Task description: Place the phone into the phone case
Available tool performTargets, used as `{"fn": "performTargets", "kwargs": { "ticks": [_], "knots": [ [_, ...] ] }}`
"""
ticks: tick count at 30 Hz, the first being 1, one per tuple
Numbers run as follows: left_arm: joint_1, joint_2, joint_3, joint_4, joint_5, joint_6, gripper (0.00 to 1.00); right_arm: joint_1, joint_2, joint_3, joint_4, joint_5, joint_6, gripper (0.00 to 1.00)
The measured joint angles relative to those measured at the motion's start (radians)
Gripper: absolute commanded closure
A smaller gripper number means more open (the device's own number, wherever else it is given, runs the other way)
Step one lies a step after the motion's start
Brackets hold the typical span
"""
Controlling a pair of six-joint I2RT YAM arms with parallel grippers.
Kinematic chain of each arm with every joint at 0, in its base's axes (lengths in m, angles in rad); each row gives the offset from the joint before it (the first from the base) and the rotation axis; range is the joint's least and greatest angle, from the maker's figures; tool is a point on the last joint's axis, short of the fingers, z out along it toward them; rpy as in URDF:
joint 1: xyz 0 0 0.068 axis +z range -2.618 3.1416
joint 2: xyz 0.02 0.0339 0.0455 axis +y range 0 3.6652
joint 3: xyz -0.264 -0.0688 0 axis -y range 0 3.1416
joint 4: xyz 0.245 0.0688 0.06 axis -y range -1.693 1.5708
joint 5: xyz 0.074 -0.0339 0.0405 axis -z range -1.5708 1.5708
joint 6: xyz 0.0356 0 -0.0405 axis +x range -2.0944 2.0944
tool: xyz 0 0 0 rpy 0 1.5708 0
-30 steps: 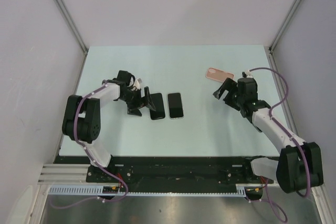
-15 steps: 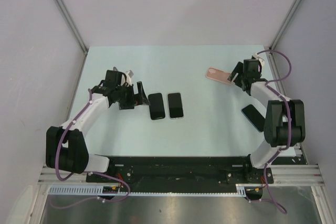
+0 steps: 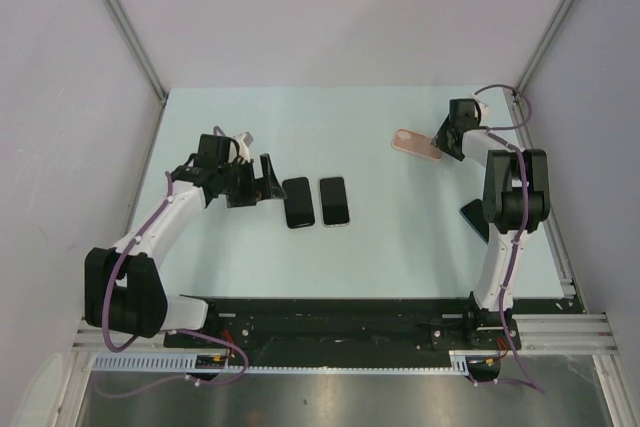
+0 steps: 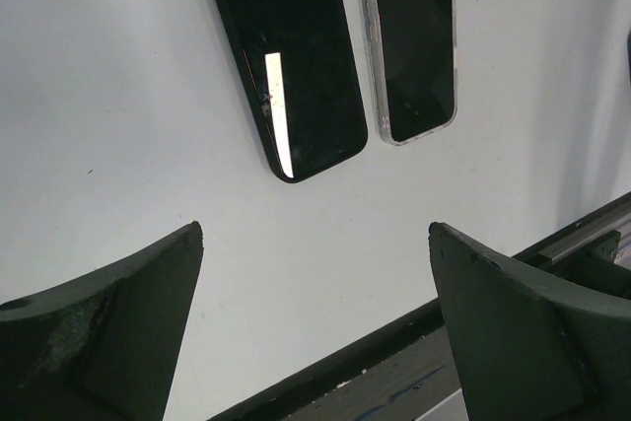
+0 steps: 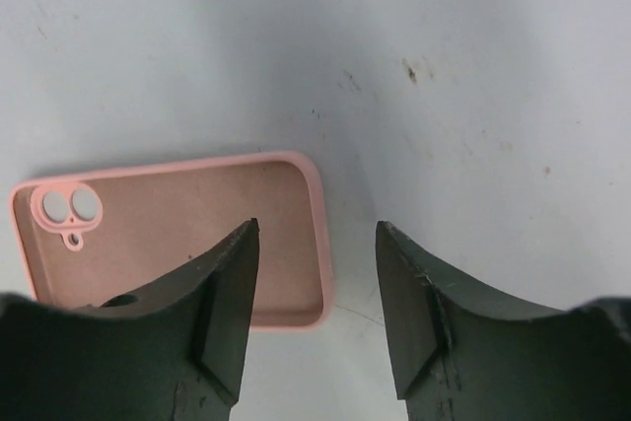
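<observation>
Two right fingers [image 5: 227, 313] stand partly open astride the end rim of the pink phone case [image 5: 168, 224], gripping nothing. The case lies hollow side up on the counter [image 5: 473, 66], with its camera cutout at the end away from them. The left fingers [image 4: 148, 293], spread wide and empty, hover just short of a black phone [image 4: 296, 66]. Both arms reach forward, low.

The table [image 3: 380, 247] carries two black phones [image 3: 298, 202] side by side, a third apart from them, and a pink case [image 3: 416, 143].
</observation>
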Motion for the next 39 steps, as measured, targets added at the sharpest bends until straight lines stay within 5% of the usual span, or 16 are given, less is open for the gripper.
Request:
{"fn": "performTargets", "kwargs": {
  "ticks": [10,11,15,16,26,39],
  "knots": [
    [0.000,0.000,0.000,0.004,0.019,0.000,0.00,0.000,0.050,0.101,-0.135,0.028,0.003,0.56],
    [0.000,0.000,0.000,0.005,0.022,-0.001,0.01,0.000,0.051,0.103,-0.142,0.030,0.003,0.59],
    [0.000,0.000,-0.006,0.008,0.030,-0.001,0.00,0.000,0.053,0.109,-0.168,0.038,0.008,0.98],
    [0.000,0.000,-0.007,0.007,0.032,-0.001,0.00,0.000,0.053,0.109,-0.171,0.035,0.018,1.00],
    [0.000,-0.003,-0.012,0.011,0.060,-0.001,0.00,0.045,-0.004,0.101,-0.320,0.063,0.110,1.00],
    [-0.001,-0.019,-0.026,0.026,0.113,-0.005,0.00,0.218,-0.396,-0.163,-0.552,0.146,0.516,1.00]
  ]
}}
